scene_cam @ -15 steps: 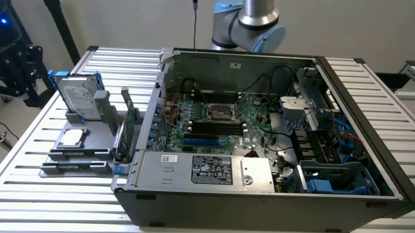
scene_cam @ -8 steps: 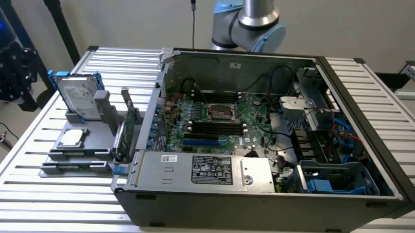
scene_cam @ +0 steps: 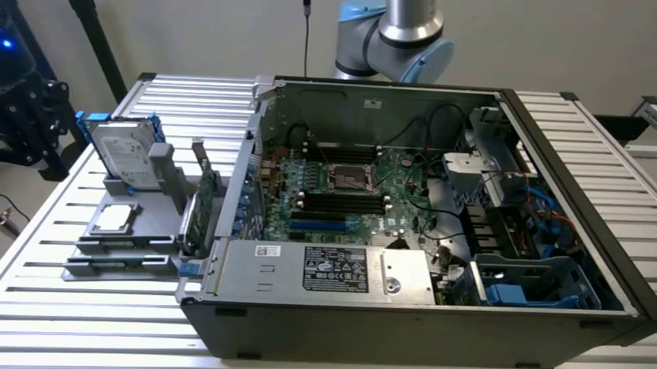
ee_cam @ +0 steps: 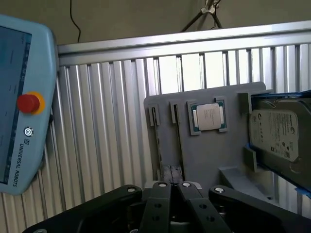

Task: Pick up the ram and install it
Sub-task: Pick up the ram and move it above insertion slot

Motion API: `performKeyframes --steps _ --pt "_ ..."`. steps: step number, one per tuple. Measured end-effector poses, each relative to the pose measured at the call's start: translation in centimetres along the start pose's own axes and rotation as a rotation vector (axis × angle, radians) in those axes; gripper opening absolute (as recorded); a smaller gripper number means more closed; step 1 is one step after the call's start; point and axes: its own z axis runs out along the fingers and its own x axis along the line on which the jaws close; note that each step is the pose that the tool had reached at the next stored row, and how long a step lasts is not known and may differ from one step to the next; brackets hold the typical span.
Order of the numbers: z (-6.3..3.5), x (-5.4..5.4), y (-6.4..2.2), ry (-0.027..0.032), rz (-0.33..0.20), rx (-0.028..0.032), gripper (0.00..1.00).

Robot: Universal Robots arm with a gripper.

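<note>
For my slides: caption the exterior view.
Open computer case on slatted table, hard drive in holder alongside, robot arm behind.

Exterior view: even, diffuse indoor light from above; wall (scene_cam: pixel 205 38) a flat pale tone with no hard shadows. Slatted table (scene_cam: pixel 41 254) bright, its slats close to washed out towards the front edge. Computer case (scene_cam: pixel 411 323) dim inside, its walls shading the motherboard (scene_cam: pixel 339 192); its outer front face is nearly black. Small blue glow (scene_cam: pixel 6 42) on dark equipment at the exterior view's upper left. Hard drive (scene_cam: pixel 123 150) carries a soft sheen. Wrist view: darker overall; table slats streaked with white glare; processor (ee_cam: pixel 208 116) lid gleams; pendant (ee_cam: pixel 19 97) screen pale and flat; gripper (ee_cam: pixel 171 174) near-black and underlit.
</note>
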Motion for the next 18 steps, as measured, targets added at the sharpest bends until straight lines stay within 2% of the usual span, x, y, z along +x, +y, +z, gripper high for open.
performKeyframes --steps 6,18 --pt "0.20 -0.01 -0.01 0.0006 -0.099 0.0055 0.11" --pt "0.21 -0.01 -0.01 0.0006 -0.105 0.0061 0.11"
